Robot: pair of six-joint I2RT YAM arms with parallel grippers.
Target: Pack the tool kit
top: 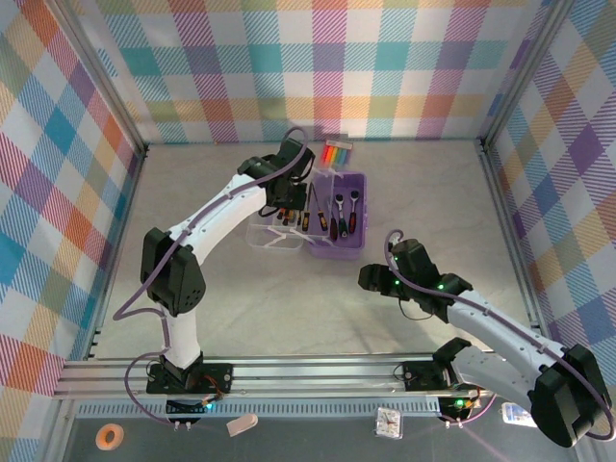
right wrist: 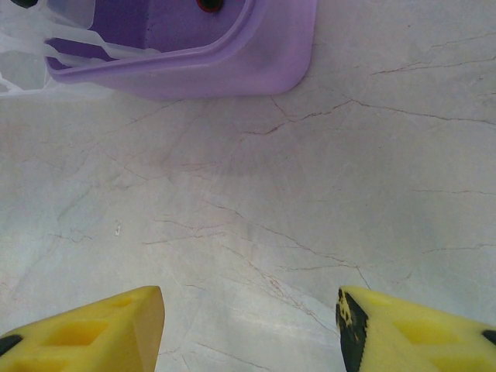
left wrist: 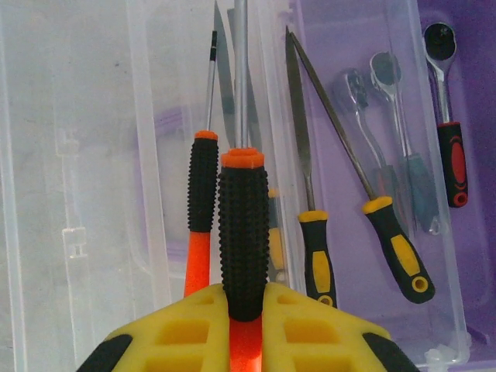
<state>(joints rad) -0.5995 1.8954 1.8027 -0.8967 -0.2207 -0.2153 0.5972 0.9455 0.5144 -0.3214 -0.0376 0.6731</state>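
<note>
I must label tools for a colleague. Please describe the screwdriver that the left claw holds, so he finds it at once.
On the table lies the open purple case with its clear lid. There the left claw grips a screwdriver. Its black knobbed grip with an orange collar is the thickest; its neighbours are slimmer.

Screwdriver: butt of the handle cut off by the bottom edge; shaft tip cut off by the top edge.
Ratchets: two are hazy behind clear plastic.
Case: all but one purple corner cut off at the top edge.
Right fingers: cut off by the bottom edge.
Striped packet: print too small to tell.
</note>
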